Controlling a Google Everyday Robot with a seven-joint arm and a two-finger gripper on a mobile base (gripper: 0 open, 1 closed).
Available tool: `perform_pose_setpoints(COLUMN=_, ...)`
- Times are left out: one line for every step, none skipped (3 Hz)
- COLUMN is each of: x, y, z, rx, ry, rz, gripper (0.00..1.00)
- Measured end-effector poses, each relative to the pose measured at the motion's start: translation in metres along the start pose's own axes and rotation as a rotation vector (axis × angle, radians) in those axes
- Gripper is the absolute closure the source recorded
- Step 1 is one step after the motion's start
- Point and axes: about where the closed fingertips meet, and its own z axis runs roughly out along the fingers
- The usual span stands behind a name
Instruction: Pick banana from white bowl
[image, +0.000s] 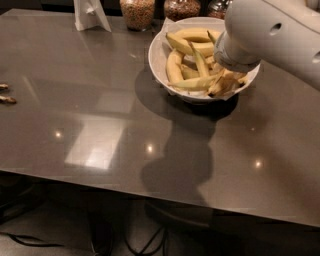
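The white bowl (159, 56) stands at the back right of the dark table and holds several yellow bananas (186, 45). My white arm reaches in from the upper right and covers the bowl's right side. My gripper (226, 80) is down inside the bowl among the bananas at its right front edge, mostly hidden behind the wrist. Some brown-spotted banana ends (224, 84) show right below the wrist.
Glass jars (137, 11) of grains stand behind the bowl at the table's back edge. A white folded stand (90, 14) is at the back left. Small brown scraps (6, 95) lie at the left edge. The table's front edge (150, 195) runs below.
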Motion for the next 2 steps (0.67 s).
perform_pose_setpoints(x=0.003, y=0.001, z=-0.018, rx=0.01, ry=0.008, rz=0.005, gripper=1.0)
perform_pose_setpoints(x=0.01, y=0.01, z=-0.044, rx=0.048, ry=-0.004, rz=0.026, gripper=1.0)
